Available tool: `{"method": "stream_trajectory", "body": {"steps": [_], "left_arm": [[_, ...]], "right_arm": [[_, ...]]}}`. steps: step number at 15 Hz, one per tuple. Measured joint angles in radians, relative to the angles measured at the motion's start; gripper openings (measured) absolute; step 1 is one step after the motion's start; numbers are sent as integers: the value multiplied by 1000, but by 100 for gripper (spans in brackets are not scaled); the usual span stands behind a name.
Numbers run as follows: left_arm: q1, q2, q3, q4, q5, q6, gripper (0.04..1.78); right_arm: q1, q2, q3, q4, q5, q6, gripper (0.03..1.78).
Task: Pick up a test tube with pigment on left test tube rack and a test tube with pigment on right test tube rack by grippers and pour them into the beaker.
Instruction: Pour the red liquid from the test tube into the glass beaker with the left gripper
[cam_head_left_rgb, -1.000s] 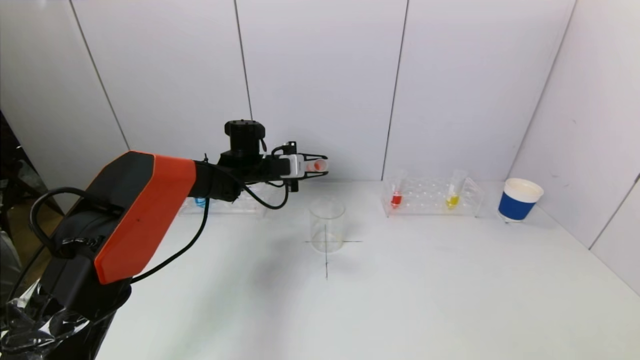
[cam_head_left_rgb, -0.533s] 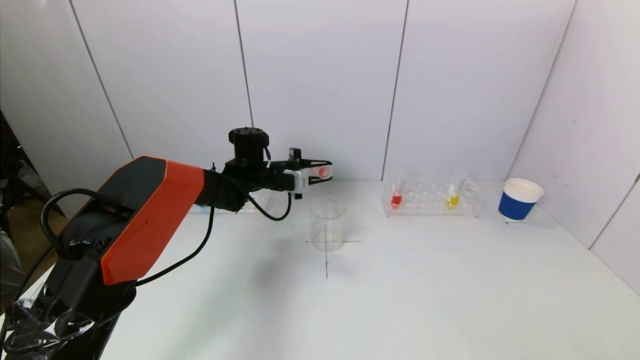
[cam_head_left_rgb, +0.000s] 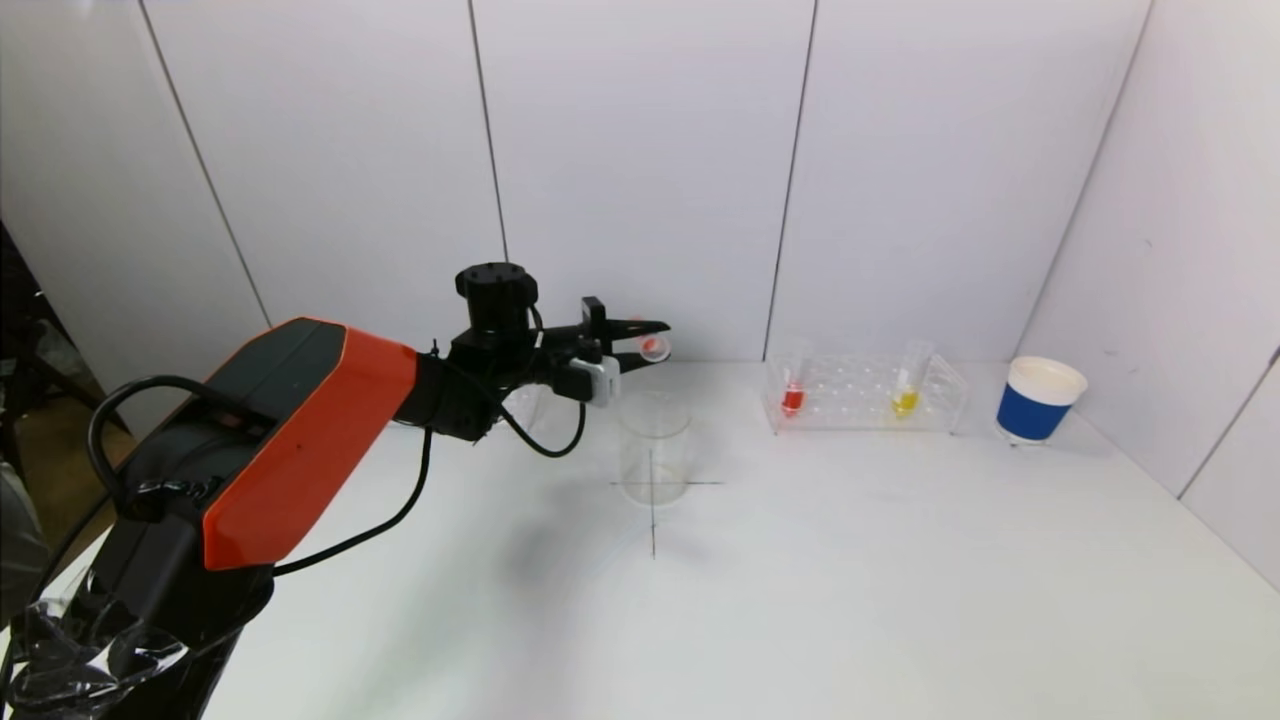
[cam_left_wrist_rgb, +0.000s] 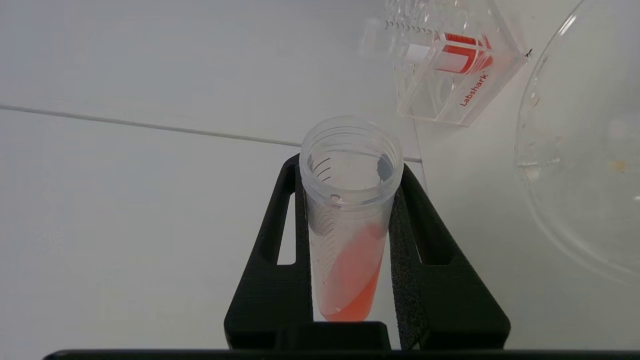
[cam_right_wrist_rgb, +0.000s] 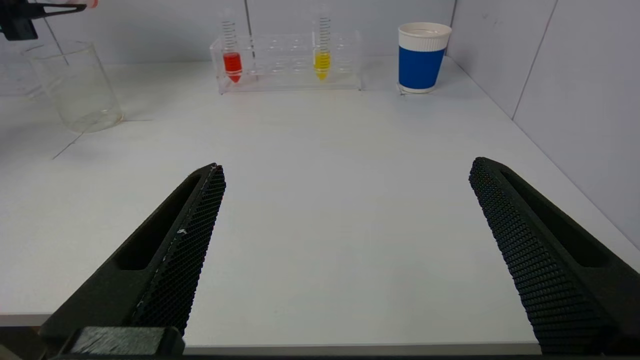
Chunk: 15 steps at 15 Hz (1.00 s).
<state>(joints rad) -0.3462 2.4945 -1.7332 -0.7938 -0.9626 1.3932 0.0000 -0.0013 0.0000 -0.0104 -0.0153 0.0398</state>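
Observation:
My left gripper (cam_head_left_rgb: 645, 340) hangs just above and behind the rim of the clear glass beaker (cam_head_left_rgb: 654, 450), shut on a test tube with pink-orange pigment (cam_head_left_rgb: 652, 346). In the left wrist view both fingers press the tube (cam_left_wrist_rgb: 350, 220). It is tilted, the pigment runs along its wall, and the beaker (cam_left_wrist_rgb: 580, 150) is close beside it. The left rack (cam_head_left_rgb: 522, 402) is mostly hidden behind my left arm. The right rack (cam_head_left_rgb: 862, 393) holds a red tube (cam_head_left_rgb: 793, 398) and a yellow tube (cam_head_left_rgb: 905, 398). My right gripper (cam_right_wrist_rgb: 348, 165) is open and empty, raised near the table's front edge.
A blue paper cup (cam_head_left_rgb: 1038, 398) stands right of the right rack, near the side wall. A black cross is marked on the table under the beaker. White wall panels close the table at the back and on the right.
My left gripper has moved a little right towards the beaker and has rolled, tilting the tube. The right gripper has not moved.

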Motion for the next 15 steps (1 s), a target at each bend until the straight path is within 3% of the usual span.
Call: {"method": "stream_trajectory", "body": {"steps": [15], "left_arm": [[-7, 11, 68, -244, -38, 53, 45]], "right_arm": [[0, 0, 0, 0, 0, 0, 177]]}}
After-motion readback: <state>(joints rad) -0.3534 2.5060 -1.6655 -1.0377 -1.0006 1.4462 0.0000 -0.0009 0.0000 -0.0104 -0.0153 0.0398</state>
